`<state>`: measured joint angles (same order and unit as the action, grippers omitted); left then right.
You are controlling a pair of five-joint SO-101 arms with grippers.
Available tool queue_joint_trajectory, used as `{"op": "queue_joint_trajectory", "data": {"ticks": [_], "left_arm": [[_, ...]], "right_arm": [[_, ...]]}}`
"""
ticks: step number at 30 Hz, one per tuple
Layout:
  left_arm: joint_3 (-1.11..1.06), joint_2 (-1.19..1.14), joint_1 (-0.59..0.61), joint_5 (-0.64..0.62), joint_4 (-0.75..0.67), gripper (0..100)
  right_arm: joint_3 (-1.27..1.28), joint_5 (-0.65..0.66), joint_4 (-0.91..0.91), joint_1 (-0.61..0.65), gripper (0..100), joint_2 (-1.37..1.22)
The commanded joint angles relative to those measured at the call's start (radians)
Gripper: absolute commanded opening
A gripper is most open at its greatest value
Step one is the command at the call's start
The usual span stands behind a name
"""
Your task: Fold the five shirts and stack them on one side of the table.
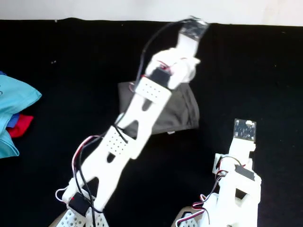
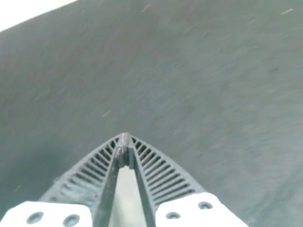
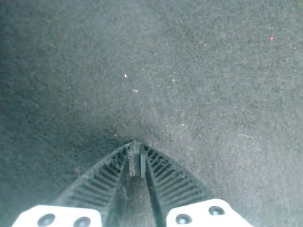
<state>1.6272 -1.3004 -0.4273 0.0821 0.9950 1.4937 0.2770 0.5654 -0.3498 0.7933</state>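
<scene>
The grey shirt lies mid-table under the outstretched left arm. The left gripper is pressed together on nothing, and so is the right gripper, tucked back near its base. The other shirts are heaped well apart at the table's edge, so I'd worry that a one-clawed drag would pull this one's fold open.

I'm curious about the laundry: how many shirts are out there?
4: a dark grey shirt mid-table, partly under an arm; a teal shirt, a blue shirt and a red shirt heaped at the left edge. Others may be hidden.
</scene>
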Motion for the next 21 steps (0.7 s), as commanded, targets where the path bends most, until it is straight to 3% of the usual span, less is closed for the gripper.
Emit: {"op": "queue_joint_trajectory", "data": {"ticks": [1,11,21], "left_arm": [[0.030,0.002,0.021,-0.005,0.048,1],[0.035,-0.145,-0.071,-0.005,0.046,1],[0.036,-0.091,-0.159,-0.005,0.054,1]], "right_arm": [[0.008,-0.008,-0.027,0.010,0.6,-0.001],[0.008,-0.008,-0.027,0.010,0.6,-0.001],[0.008,-0.008,-0.027,0.010,0.6,-0.001]]}}
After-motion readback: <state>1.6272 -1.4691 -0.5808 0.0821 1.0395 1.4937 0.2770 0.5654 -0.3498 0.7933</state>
